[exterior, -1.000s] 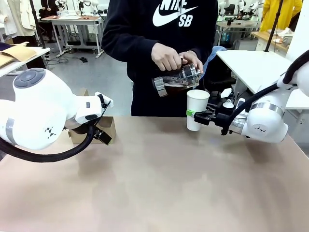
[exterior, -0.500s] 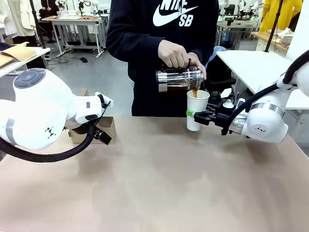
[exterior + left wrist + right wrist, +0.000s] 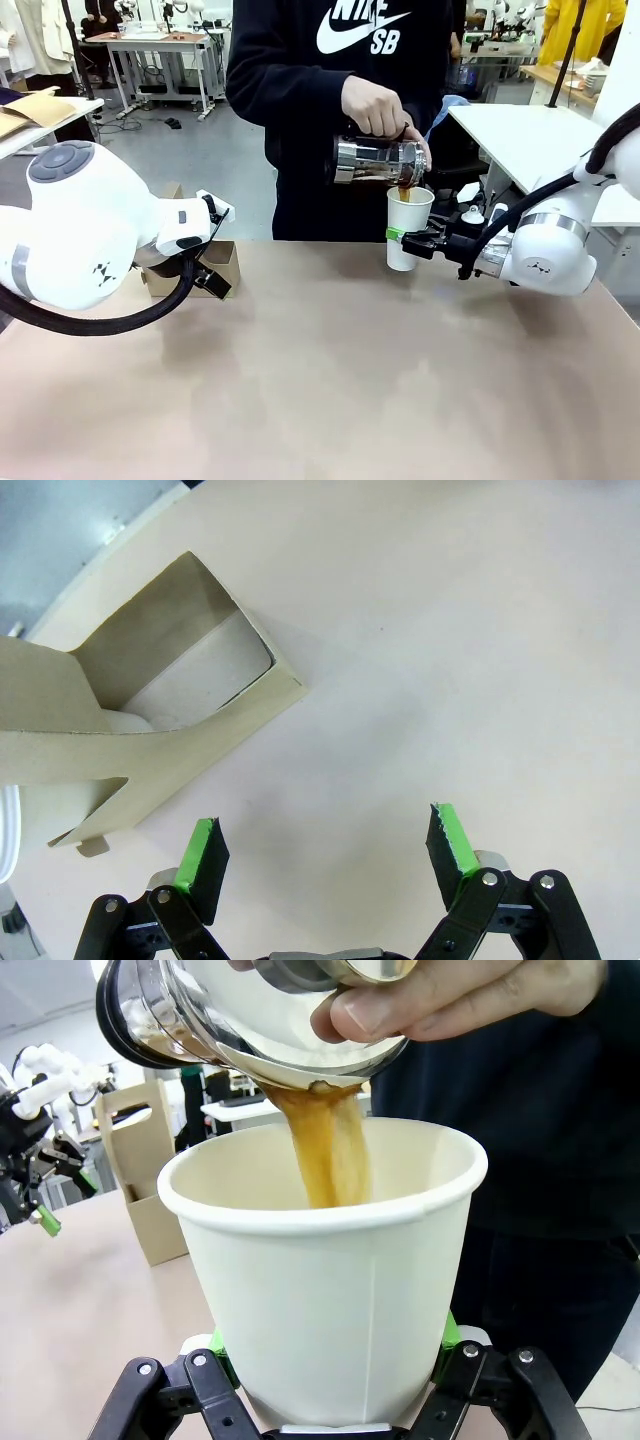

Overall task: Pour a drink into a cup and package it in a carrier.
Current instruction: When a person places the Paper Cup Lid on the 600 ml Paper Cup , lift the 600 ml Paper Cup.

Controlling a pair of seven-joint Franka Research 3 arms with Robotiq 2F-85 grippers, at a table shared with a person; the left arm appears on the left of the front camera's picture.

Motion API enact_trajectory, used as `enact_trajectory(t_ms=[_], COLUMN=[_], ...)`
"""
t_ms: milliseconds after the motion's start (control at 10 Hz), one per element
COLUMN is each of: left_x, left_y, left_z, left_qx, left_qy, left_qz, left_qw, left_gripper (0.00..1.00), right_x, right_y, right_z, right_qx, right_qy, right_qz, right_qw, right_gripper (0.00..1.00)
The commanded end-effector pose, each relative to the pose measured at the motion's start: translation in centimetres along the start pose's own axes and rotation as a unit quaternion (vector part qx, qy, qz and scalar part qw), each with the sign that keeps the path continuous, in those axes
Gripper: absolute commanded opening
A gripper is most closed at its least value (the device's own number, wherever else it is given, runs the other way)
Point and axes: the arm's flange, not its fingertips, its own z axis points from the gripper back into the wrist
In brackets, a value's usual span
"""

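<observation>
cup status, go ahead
Right tool shut on cup, no lid on. Person's hand tilts pitcher, drink streaming in. Left tool open, hovering by carrier.

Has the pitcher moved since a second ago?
Yes. The pitcher has shifted right, its spout now over the cup, which stayed put, and the drink is pouring in.

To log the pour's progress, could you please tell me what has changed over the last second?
The person's hand levelled the glass pitcher and shifted it right over the paper cup; the brown drink now streams in. The right tool stayed shut on the cup, the left tool open by the cardboard carrier.
</observation>
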Motion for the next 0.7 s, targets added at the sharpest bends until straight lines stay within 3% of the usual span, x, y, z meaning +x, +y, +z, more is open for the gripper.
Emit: enact_trajectory(t_ms=[0, 600], left_x=[0.0, 0.0], left_y=[0.0, 0.0], left_z=[0.03, 0.03], left_qx=[0.0, 0.0], left_qy=[0.0, 0.0], left_qz=[0.0, 0.0], left_qw=[1.0, 1.0], left_gripper=[1.0, 1.0], right_x=[0.42, 0.42], right_y=[0.49, 0.49], right_z=[0.27, 0.27], right_qx=[-0.001, -0.001], right_qy=[-0.001, -0.001], right_qz=[0.0, 0.0], right_qw=[1.0, 1.0], right_gripper=[0.8, 0.8])
